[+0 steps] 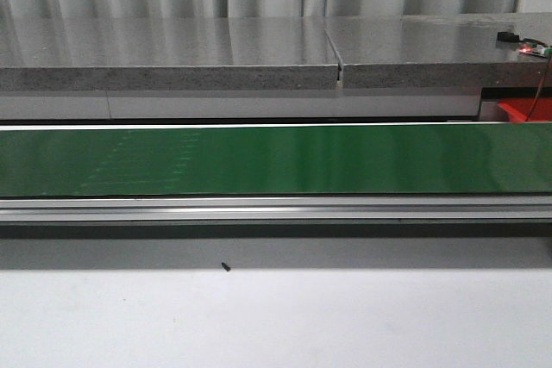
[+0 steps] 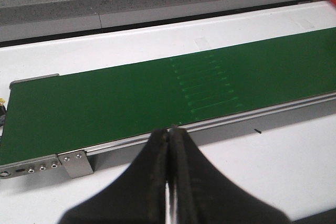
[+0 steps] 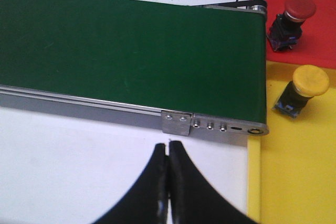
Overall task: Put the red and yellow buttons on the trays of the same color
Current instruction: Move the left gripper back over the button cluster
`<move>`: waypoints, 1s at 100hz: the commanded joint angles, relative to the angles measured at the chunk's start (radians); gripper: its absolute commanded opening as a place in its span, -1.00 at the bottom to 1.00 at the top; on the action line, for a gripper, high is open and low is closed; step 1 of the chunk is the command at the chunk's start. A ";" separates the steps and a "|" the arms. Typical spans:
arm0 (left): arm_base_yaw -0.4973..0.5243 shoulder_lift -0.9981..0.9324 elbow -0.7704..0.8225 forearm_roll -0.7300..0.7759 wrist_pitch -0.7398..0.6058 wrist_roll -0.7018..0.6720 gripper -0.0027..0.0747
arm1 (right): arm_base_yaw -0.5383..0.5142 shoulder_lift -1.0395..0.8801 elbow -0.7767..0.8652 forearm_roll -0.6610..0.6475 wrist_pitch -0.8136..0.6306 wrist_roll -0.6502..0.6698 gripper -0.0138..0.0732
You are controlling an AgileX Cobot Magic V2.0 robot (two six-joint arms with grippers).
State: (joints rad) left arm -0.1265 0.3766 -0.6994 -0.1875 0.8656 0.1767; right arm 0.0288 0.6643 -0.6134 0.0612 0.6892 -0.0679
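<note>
In the right wrist view a red button (image 3: 298,9) stands on the red tray (image 3: 310,45), and a yellow button (image 3: 310,81) lies on the yellow tray (image 3: 294,171), both beside the end of the green belt (image 3: 131,51). My right gripper (image 3: 168,147) is shut and empty over the white table, just short of the belt's frame. My left gripper (image 2: 170,131) is shut and empty at the near edge of the belt (image 2: 157,93). A corner of the red tray (image 1: 524,111) shows in the front view. Neither gripper shows in the front view.
The green belt (image 1: 276,161) runs across the whole front view with an aluminium rail (image 1: 276,208) along its near side. A grey stone shelf (image 1: 259,53) lies behind it, with a small circuit board (image 1: 533,47) and cable at the right. A small black speck (image 1: 225,266) lies on the white table.
</note>
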 commanded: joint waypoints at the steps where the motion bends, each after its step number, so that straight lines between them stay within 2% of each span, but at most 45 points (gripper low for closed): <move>1: -0.009 0.008 -0.012 -0.035 -0.093 -0.010 -0.98 | 0.002 -0.002 -0.023 0.008 -0.055 -0.003 -0.84; 16: -0.007 0.042 0.016 -0.033 -0.098 -0.010 -0.98 | 0.002 -0.002 -0.023 0.008 -0.055 -0.003 -0.84; 31: 0.018 0.123 0.016 0.041 -0.094 -0.010 -0.98 | 0.002 -0.002 -0.023 0.008 -0.055 -0.003 -0.84; 50: 0.114 0.226 0.016 0.054 -0.134 -0.017 -0.98 | 0.002 -0.002 -0.023 0.008 -0.055 -0.003 -0.84; 60: 0.192 0.265 0.016 0.073 -0.176 -0.117 -0.98 | 0.002 -0.002 -0.023 0.008 -0.055 -0.003 -0.84; 70: 0.265 0.298 0.014 0.088 -0.183 -0.120 -0.93 | 0.002 -0.002 -0.023 0.008 -0.055 -0.003 -0.84; 77: 0.310 0.312 0.014 0.090 -0.195 -0.120 -0.76 | 0.002 -0.002 -0.023 0.008 -0.055 -0.003 -0.84; 84: 0.349 0.318 0.012 0.090 -0.205 -0.123 -0.44 | 0.002 -0.002 -0.023 0.008 -0.055 -0.003 -0.84; 96: 0.414 0.318 0.012 0.102 -0.235 -0.177 0.40 | 0.002 -0.002 -0.023 0.008 -0.055 -0.003 -0.84; 100: 0.438 0.318 0.009 0.114 -0.242 -0.206 0.58 | 0.002 -0.002 -0.023 0.008 -0.055 -0.003 -0.84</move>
State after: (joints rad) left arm 0.2745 0.6906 -0.6572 -0.0820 0.7105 0.0230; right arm 0.0288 0.6643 -0.6134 0.0629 0.6892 -0.0679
